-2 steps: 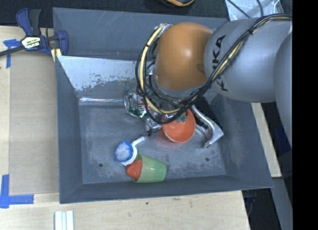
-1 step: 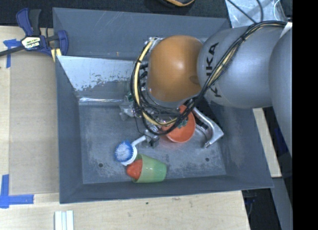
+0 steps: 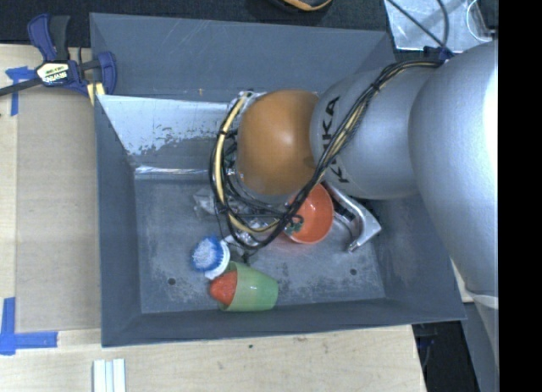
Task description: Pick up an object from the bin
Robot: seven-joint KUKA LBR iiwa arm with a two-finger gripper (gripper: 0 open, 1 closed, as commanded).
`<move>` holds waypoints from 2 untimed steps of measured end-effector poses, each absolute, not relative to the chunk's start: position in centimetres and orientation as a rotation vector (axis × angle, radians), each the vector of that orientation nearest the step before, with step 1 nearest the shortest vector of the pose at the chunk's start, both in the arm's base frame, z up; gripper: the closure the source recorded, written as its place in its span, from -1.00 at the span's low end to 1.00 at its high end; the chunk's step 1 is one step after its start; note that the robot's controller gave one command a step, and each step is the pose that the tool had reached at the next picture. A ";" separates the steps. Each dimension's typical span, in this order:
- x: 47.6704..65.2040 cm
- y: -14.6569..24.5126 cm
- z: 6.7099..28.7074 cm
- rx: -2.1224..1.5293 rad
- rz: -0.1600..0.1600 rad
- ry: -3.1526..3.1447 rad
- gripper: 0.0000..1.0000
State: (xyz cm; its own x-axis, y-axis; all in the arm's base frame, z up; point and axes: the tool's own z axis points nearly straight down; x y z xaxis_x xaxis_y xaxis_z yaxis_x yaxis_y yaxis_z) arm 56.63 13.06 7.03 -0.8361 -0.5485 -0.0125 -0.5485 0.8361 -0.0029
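My gripper (image 3: pixel 243 228) shows as a dark body low over the middle of the bin floor. Just below and left of it lies a small blue and white round brush (image 3: pixel 210 255). A green cup (image 3: pixel 251 289) lies on its side near the front wall, with a red piece (image 3: pixel 223 289) at its left end. An orange-red bowl (image 3: pixel 311 218) sits right of the gripper's dark body, partly covered by the arm. A small grey scrap (image 3: pixel 203 203) lies to the gripper's left.
A bent silver metal part of my gripper shows right of the bowl. The arm with its orange cover and cables spans the bin's back and right side. Bare floor shows at the left and front right.
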 end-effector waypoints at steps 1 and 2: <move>56.4 13.5 7.1 -1.146 0.003 2.916 1.00; 56.4 13.5 7.1 -1.146 0.003 2.916 1.00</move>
State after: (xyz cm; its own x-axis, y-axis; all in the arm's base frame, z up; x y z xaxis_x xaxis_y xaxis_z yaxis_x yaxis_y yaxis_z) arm 56.37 13.46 7.09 -0.7326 -0.6806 -0.0085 -0.6807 0.7326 -0.0014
